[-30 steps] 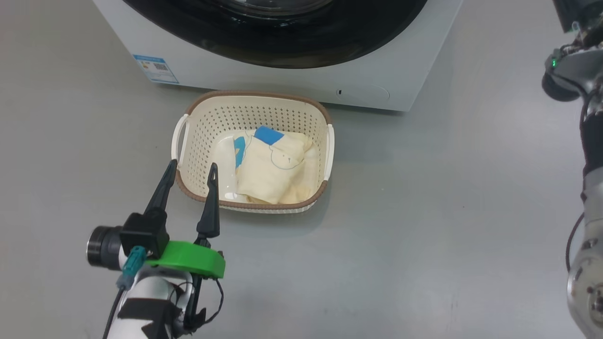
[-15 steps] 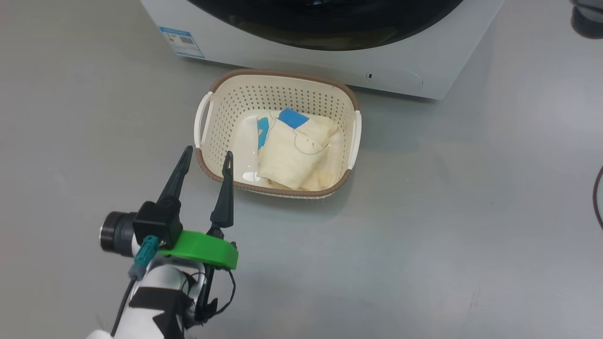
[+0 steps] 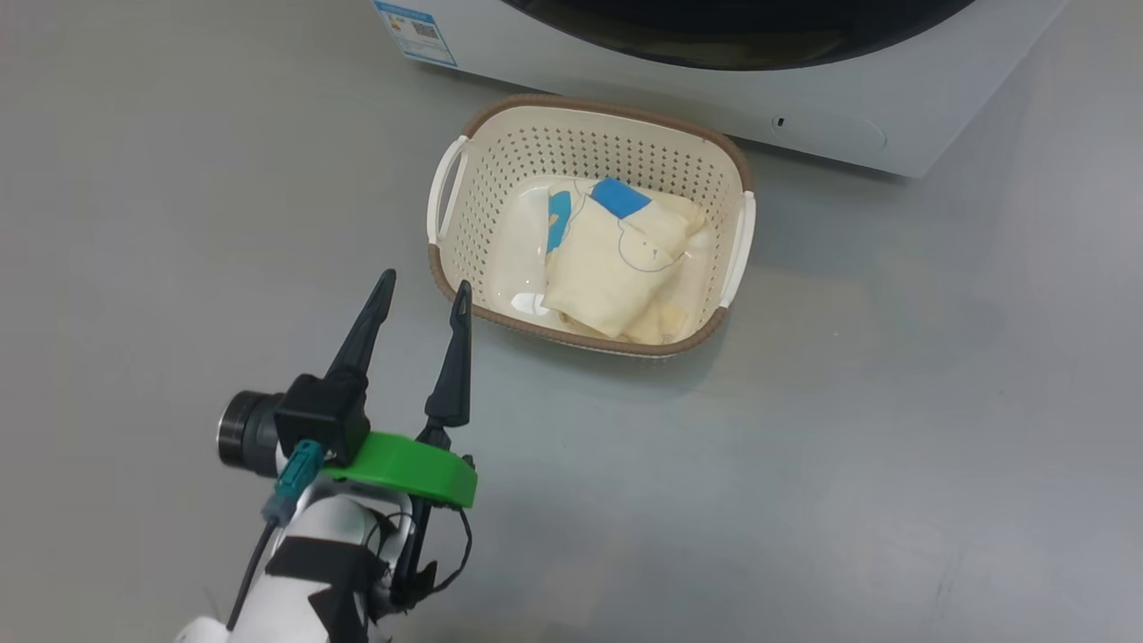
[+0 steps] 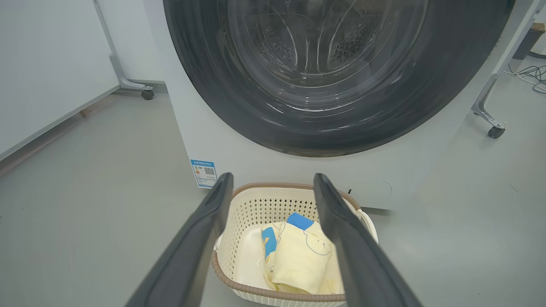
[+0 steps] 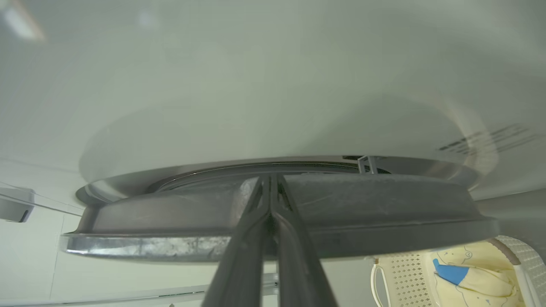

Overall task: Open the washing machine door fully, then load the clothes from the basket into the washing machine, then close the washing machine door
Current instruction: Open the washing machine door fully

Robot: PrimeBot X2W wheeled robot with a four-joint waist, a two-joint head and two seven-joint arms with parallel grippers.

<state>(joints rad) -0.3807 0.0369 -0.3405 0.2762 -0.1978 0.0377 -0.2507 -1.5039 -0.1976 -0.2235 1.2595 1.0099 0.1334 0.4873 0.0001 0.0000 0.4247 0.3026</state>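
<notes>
The basket (image 3: 580, 107) stands on the grey floor just in front of the washing machine (image 3: 536, 49), with the folded cream-yellow clothes (image 3: 616, 268) lying inside. My left gripper (image 3: 423, 281) hovers open and empty off the basket's near left corner. Between its fingers in the left wrist view I see the basket (image 4: 277, 186), the clothes (image 4: 298, 260) and, above them, the washing machine door (image 4: 341, 106), with the drum showing through its glass. My right gripper (image 5: 271, 179) is shut, with its tips at the edge of the door (image 5: 384, 204), which I see from the side.
A blue label (image 3: 415, 27) marks the machine's lower left corner. Wheeled stand legs (image 4: 147, 94) (image 4: 495, 130) flank the machine, with a white panel (image 4: 42, 64) on the left and cables (image 4: 533, 76) at the far right. Open floor lies right of the basket.
The head camera has turned, so the basket and machine slid right and up in the picture, and the right arm left its right edge. Both grippers keep their states.
</notes>
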